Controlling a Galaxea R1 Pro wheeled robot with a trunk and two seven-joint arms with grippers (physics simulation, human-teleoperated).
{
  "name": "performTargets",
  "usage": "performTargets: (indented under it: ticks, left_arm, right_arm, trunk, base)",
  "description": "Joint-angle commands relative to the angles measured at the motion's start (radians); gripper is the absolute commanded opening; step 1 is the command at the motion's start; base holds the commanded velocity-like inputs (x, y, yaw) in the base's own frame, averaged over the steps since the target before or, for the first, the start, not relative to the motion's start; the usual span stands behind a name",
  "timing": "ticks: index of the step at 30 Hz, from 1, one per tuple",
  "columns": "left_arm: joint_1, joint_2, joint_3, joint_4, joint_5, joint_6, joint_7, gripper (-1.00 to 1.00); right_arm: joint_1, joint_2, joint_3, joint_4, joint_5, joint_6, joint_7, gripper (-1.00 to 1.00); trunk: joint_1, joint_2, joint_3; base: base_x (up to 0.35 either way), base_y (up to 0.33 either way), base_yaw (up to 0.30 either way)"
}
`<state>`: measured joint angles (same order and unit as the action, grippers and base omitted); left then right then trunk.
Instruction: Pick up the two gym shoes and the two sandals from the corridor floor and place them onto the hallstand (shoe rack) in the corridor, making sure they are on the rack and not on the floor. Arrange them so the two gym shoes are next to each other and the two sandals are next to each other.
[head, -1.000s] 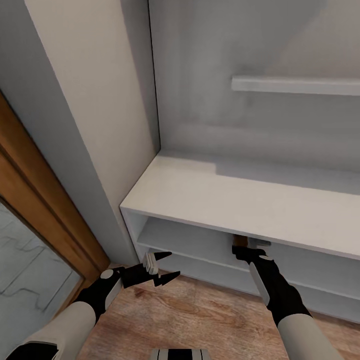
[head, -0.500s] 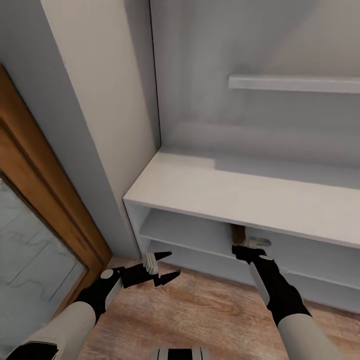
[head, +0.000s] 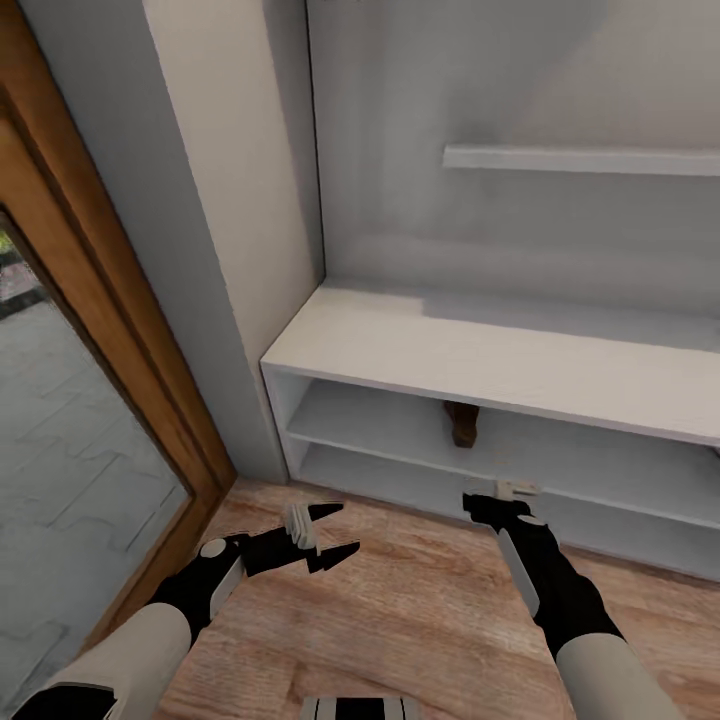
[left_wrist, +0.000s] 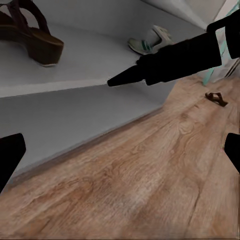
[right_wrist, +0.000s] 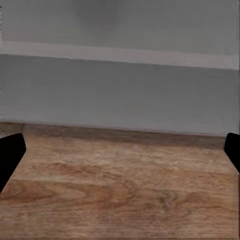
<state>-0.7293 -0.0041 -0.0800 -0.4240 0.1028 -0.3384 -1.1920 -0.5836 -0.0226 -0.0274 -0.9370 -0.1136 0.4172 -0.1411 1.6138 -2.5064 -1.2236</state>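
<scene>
Hallstand (head: 480, 365): sandal (head: 462, 423) and gym shoe (left_wrist: 150, 41) on shelf; second sandal (left_wrist: 216, 99) on floor (head: 400, 620).

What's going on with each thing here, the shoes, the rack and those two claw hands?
Sandal on the rack: resting on the upper open shelf, not held.
Gym shoe: lying on the same shelf, farther along.
Second sandal: lying on the wood floor.
Shoe rack: its top is bare.
Left gripper: open, holding nothing, above the floor.
Right gripper: open, holding nothing, in front of the rack.
</scene>
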Motion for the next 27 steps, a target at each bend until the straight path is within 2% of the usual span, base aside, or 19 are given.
performTargets:
  ticks: [1,5,14,16,27]
  left_arm:
    - [-0.001,0.001,-0.008,0.0,0.01,-0.004,0.0,1.0]
    - [-0.002,0.001,-0.006,-0.005,0.012,-0.003,0.0,1.0]
    - [-0.002,0.002,-0.002,-0.008,0.013,-0.002,0.003,1.0]
    - [-0.001,0.004,-0.004,-0.009,0.012,-0.002,0.004,1.0]
    - [-0.002,0.003,-0.006,-0.007,0.013,-0.002,0.003,1.0]
  right_arm:
    - [0.0,0.0,0.001,-0.001,-0.011,-0.012,-0.007,1.0]
    - [0.001,0.0,0.003,0.003,-0.011,-0.06,-0.009,1.0]
    - [0.001,0.0,0.004,0.004,-0.011,-0.066,-0.006,1.0]
    - [0.001,0.0,0.007,0.004,-0.002,-0.066,-0.01,1.0]
    - [0.001,0.0,0.008,0.003,-0.009,-0.066,-0.007,1.0]
  trunk:
    - [-0.001,0.0,-0.001]
    - [-0.001,0.0,-0.001]
    - [-0.001,0.0,-0.001]
    - [-0.001,0.0,0.0]
    - [-0.001,0.0,0.007]
  base:
    - [-0.34,0.0,0.0]
    - [-0.34,0.0,0.0]
    - [-0.338,0.0,0.0]
    - [-0.297,0.0,-0.259]
    - [-0.207,0.0,-0.272]
